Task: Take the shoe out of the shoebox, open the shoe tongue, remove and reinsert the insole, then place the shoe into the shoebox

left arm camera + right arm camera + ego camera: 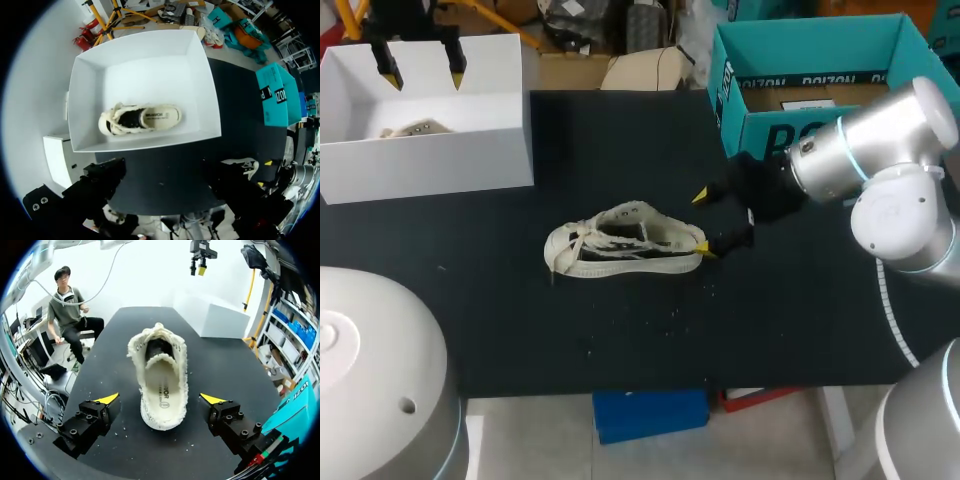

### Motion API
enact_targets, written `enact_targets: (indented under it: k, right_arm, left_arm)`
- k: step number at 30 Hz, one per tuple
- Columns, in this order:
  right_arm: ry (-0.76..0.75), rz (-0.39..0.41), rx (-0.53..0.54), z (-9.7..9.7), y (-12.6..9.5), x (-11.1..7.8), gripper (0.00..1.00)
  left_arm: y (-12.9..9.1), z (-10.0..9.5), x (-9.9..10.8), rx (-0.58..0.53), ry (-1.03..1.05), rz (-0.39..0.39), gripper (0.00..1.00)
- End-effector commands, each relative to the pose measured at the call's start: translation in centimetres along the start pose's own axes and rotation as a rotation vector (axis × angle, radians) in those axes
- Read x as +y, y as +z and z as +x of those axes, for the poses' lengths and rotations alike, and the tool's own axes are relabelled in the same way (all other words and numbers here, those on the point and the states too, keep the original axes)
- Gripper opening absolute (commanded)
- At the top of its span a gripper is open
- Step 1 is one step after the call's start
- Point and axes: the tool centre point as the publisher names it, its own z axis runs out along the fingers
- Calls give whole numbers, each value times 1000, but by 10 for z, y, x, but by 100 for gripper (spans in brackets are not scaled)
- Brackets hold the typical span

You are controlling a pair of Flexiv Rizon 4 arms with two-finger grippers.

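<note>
Jaws open on both arms, gripping nothing. Right gripper [703, 223]: low over table [620, 340], 2 yellow tips straddling heel of shoe [161, 374], gap visible on each side in right wrist view. Shoe near centre of black table, toe pointing away from that gripper, opening up, insole [161, 390] visible inside, laces [567, 247] loose at toe end. Left gripper [422, 72]: hangs above white shoebox [430, 155] at far left corner of table, clear of rim; yellow tips out of sight in left wrist view, spread read from head view. 2nd matching shoe [140, 119] inside shoebox, lying on box floor, roughly centred. Teal box [810, 60] at far right corner, top open, just behind right arm. White specks [665, 318] scattered on table beside shoe.
</note>
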Motion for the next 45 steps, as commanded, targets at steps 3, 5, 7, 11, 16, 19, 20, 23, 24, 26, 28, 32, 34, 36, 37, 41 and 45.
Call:
enact_targets:
  k: [3, 5, 7, 11, 16, 19, 20, 23, 24, 26, 28, 32, 34, 36, 37, 41, 45]
  right_arm:
    - [2, -89, 14, -8, 22, -10, 100]
    - [5, -91, 19, -10, 26, -11, 100]
    - [8, -93, 24, -12, 30, -13, 100]
    - [16, -99, 27, -14, 34, -17, 100]
    - [31, -108, 27, -15, 39, -22, 100]
    - [41, -113, 30, -14, 43, -26, 100]
    - [45, -115, 30, -13, 43, -27, 100]
    - [52, -122, 29, -13, 47, -29, 100]
    - [55, -126, 28, -13, 49, -30, 100]
    - [60, -136, 24, -13, 51, -31, 100]
    - [65, -144, 23, -13, 54, -31, 100]
    - [70, -154, 33, -11, 61, -30, 100]
    - [73, -158, 38, -10, 63, -31, 100]
    - [78, -159, 44, -9, 65, -32, 100]
    - [79, -160, 46, -9, 66, -32, 100]
    - [85, -163, 47, -8, 68, -34, 100]
    - [87, -170, 48, -8, 70, -34, 100]
  left_arm:
    - [0, 0, 0, -1, -1, -1, 100]
    - [0, 0, 0, -1, -1, -1, 100]
    - [0, 0, 0, -1, -1, -1, 100]
    - [0, 0, 0, -1, -1, -1, 100]
    - [0, 0, 0, -1, -1, -1, 100]
    - [0, 0, 0, -1, -1, -1, 100]
    - [0, 0, 0, -1, -1, -1, 100]
    - [0, 0, 0, -1, -1, -1, 100]
    - [0, 0, 0, -1, -1, -1, 100]
    - [0, 0, 0, -1, -1, -1, 100]
    - [0, 0, 0, -1, -1, -1, 100]
    - [0, 0, 0, -1, -1, -1, 100]
    - [0, 0, 0, -1, -1, -1, 100]
    - [0, 0, 0, -1, -1, -1, 100]
    - [0, 0, 0, -1, -1, -1, 100]
    - [0, 0, 0, -1, -1, -1, 100]
    - [0, 0, 0, -1, -1, -1, 100]
